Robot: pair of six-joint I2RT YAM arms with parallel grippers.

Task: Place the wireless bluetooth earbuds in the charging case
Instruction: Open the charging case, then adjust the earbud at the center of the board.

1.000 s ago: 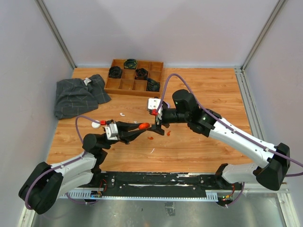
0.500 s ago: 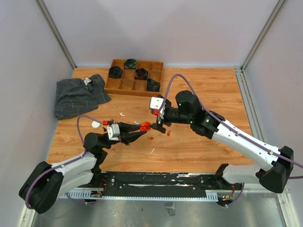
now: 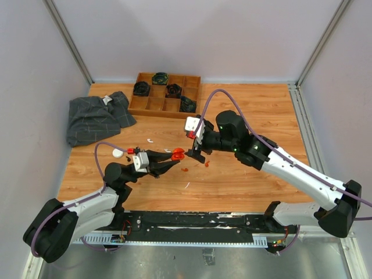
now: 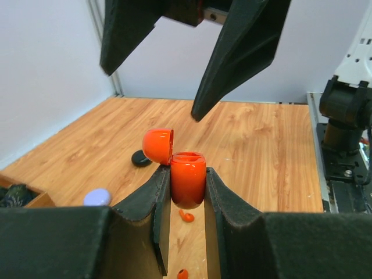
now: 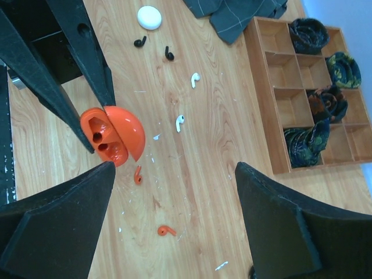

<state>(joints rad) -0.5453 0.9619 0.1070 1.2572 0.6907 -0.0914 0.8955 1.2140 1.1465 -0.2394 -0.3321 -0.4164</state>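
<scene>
My left gripper (image 4: 187,174) is shut on an orange charging case (image 4: 188,177) and holds it above the table with its lid (image 4: 157,145) hinged open. The case also shows in the top view (image 3: 178,154) and in the right wrist view (image 5: 110,136), where its two sockets are empty. My right gripper (image 5: 174,168) is open and empty, hovering just right of the case (image 3: 195,154). Two orange earbuds (image 5: 138,174) (image 5: 166,231) lie on the wood below. Two white earbuds (image 5: 180,122) and two black earbuds (image 5: 168,54) lie farther off.
A wooden compartment tray (image 3: 152,103) with dark bundles stands at the back. A grey cloth (image 3: 96,116) lies at the back left. A white round case (image 3: 118,153) lies near my left arm. A lilac case (image 4: 97,197) and a black case (image 4: 141,157) rest on the table.
My right gripper has drawn back slightly up and to the right from the orange case. The case's lid now stands open. My left arm has barely moved.
</scene>
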